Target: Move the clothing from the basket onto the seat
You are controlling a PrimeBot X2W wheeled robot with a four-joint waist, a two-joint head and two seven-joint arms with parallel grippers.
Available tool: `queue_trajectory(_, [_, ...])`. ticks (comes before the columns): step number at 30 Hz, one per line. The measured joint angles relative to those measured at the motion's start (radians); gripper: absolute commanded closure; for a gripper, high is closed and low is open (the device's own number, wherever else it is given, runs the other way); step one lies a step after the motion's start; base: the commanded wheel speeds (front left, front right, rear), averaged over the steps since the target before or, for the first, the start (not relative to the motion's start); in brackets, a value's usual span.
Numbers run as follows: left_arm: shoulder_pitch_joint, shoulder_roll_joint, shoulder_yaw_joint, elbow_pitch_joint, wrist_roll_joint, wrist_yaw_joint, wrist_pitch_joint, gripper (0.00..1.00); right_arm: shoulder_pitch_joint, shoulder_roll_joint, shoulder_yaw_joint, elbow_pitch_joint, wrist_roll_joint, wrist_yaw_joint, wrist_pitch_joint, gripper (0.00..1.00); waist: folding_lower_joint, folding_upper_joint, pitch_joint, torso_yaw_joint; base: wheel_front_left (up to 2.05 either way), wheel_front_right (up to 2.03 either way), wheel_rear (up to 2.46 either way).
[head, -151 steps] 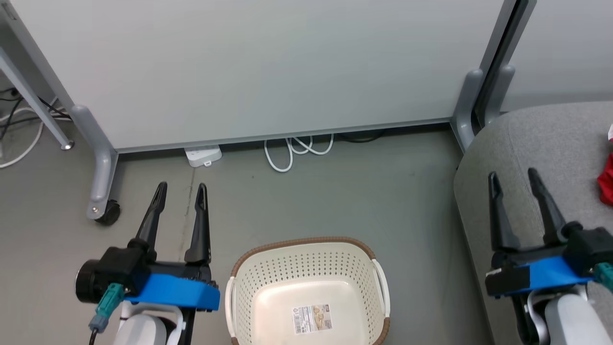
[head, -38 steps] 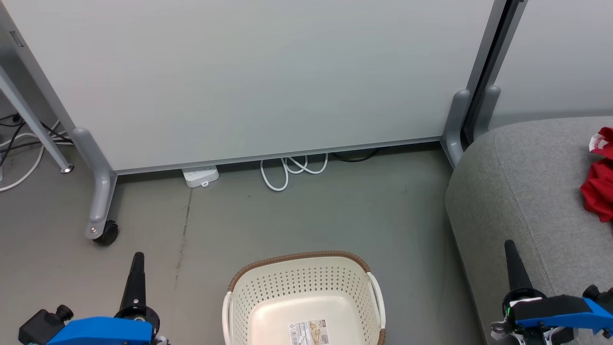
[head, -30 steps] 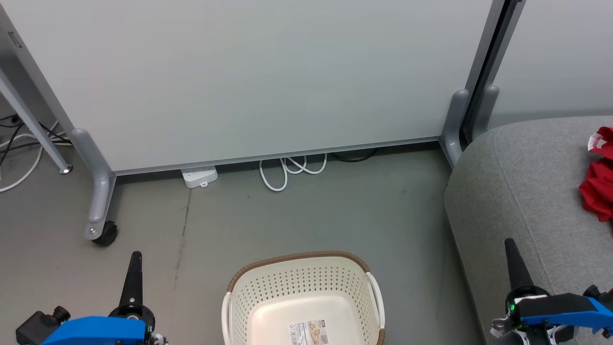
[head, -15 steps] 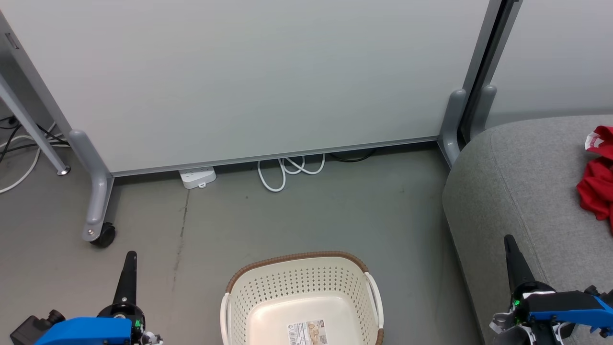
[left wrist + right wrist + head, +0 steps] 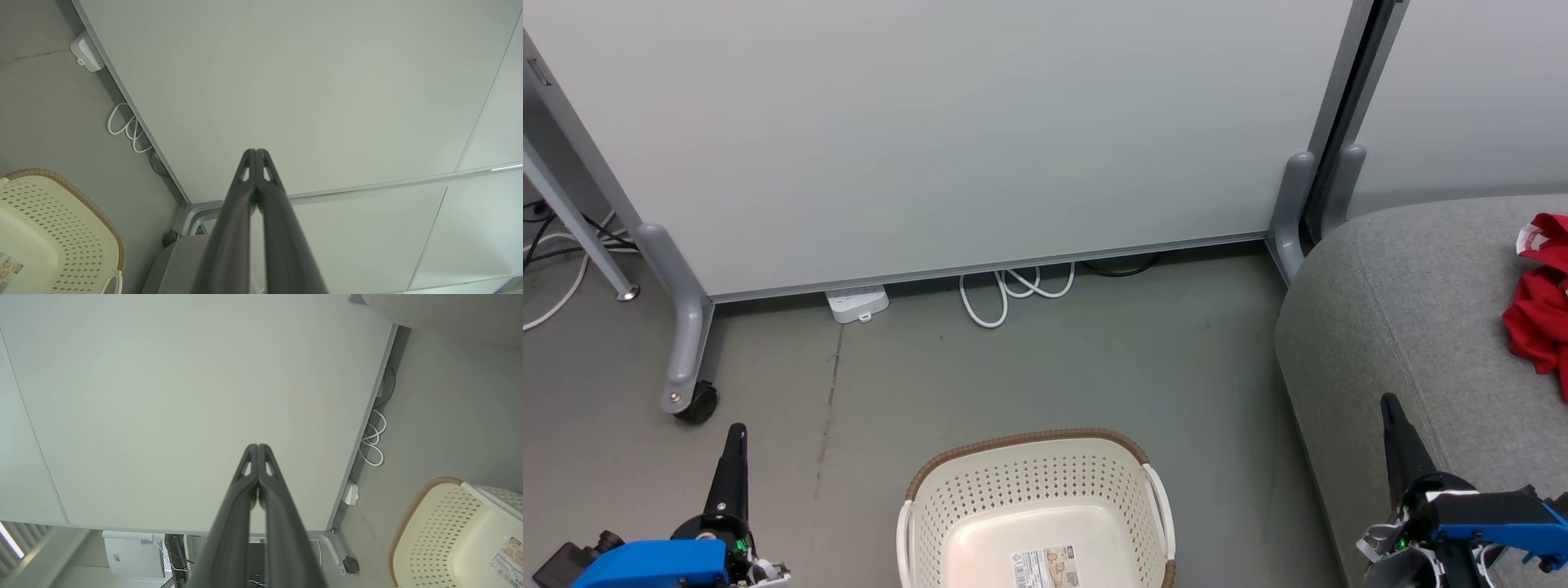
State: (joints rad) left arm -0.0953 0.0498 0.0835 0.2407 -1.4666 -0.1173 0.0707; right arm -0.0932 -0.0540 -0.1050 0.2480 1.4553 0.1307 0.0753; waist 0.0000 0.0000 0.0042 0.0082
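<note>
While the head view looks down, soft red clothing lies crumpled on the rounded grey fabric seat, right of the perforated cream plastic basket with brown woven rim. Left gripper and right gripper sit low, tips pointing up. Left wrist view: dark tapered fingers pressed together. Right wrist view: same, gripping nothing.

A white power strip and looped white cable lie on the grey floor below a pale partition panel.
</note>
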Motion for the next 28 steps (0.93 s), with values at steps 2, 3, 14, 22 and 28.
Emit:
queue_trajectory(2, [0.0, 0.0, 0.003, 0.001, -0.014, 0.0, 0.004, 1.0, 0.0, 0.0, -0.001, 0.0, 0.013, 0.0, 0.004, 1.0, 0.0, 0.0, 0.0, -0.001, 0.0, 0.0, 0.0])
queue_trajectory(3, [0.0, 0.0, 0.004, 0.001, -0.021, -0.001, 0.007, 1.0, 0.0, 0.0, -0.001, 0.0, 0.02, 0.0, 0.005, 1.0, 0.0, 0.0, 0.0, -0.001, 0.0, 0.0, 0.0])
queue_trajectory(14, [-0.004, 0.0, 0.014, 0.003, -0.089, -0.009, 0.025, 1.0, -0.006, 0.001, -0.005, -0.001, 0.092, 0.0, 0.023, 1.0, 0.0, 0.0, -0.001, -0.005, 0.0, 0.0, 0.0])
queue_trajectory(22, [-0.006, 0.0, 0.024, 0.004, -0.14, -0.01, 0.039, 1.0, -0.009, 0.002, -0.008, -0.001, 0.145, 0.0, 0.037, 1.0, 0.0, 0.0, -0.001, -0.008, 0.0, 0.0, 0.0])
queue_trajectory(28, [-0.007, 0.0, 0.027, 0.005, -0.149, -0.01, 0.042, 1.0, -0.01, 0.002, -0.009, -0.001, 0.155, 0.0, 0.04, 1.0, 0.0, 0.0, -0.001, -0.008, 0.0, 0.0, 0.0])
